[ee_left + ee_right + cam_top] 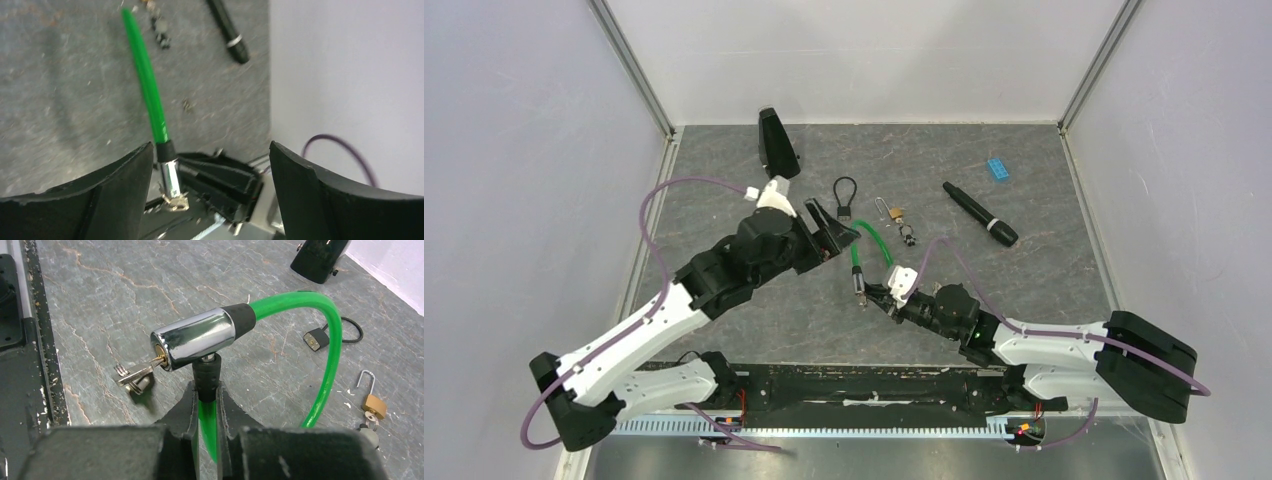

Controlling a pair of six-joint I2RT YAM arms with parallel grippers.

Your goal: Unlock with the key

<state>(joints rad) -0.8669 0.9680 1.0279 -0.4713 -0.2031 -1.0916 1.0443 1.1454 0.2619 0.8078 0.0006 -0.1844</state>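
Lock: green plastic-coated cable lock (325, 350), mid-table, its end still seated in the chrome barrel (195, 337).
Key: small silver key (134, 375) in the keyhole; turning it and pulling the end free look left to do.
Right gripper (206, 402): clamped on the cable just below the barrel.
Left gripper (210, 155): wide, empty, near the loop.
Unclear: whether the key is turned; the left wrist view is blurred.

Cable lock (856, 258) mid-table, key (135, 374) in its keyhole, padlock (894, 213) behind, microphone (980, 213) right of padlock
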